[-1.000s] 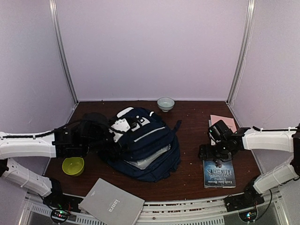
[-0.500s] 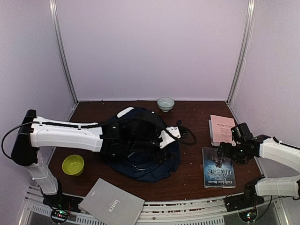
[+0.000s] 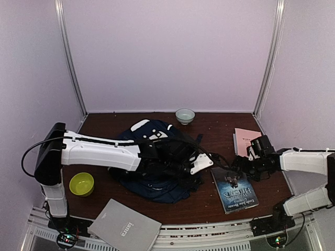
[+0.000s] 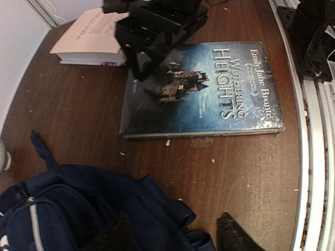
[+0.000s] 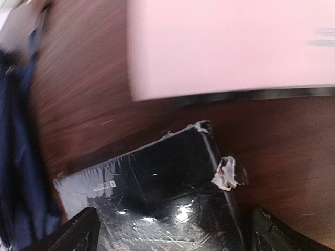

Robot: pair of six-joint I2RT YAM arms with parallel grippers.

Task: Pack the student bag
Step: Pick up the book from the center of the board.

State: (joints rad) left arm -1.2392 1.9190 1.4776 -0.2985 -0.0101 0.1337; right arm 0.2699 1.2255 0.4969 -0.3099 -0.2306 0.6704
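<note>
STUDENT BAG AT CENTRE OF TABLE: The large navy blue fabric backpack with thin white stripes [image 3: 162,189] lies slumped in the middle of the dark brown wooden table [image 3: 214,133], its white-grey patches turned toward the back wall. The left arm reaches across it from the left.

The left gripper [image 4: 177,235] hangs over the bag's right edge, its 2 dark fingers spread, with blue fabric below the gap. Whether they touch the cloth cannot be told.

Just beyond that edge, a narrow strip of crumb-flecked bare wood separates the bag from a glossy dark blue hardback titled "Wuthering Heights" [image 3: 234,189]. The book lies flat and skewed, its near edge close to the metal rail along the table's front.

The right gripper [image 5: 175,235] stands over the book's far end with its fingers wide apart. A torn, white-frayed corner of the cover lies between them.

Behind it, a pale pink book [image 3: 246,140] lies flat toward the table's far right corner, just beside the blue one.

A small pale ceramic bowl [image 3: 185,115] sits against the back wall, with bare wood on both sides of it. A lime green plastic bowl [image 3: 81,184] sits at the left front, near the bag. A flat grey rectangular case [image 3: 124,228] overhangs the front edge onto the rail.
</note>
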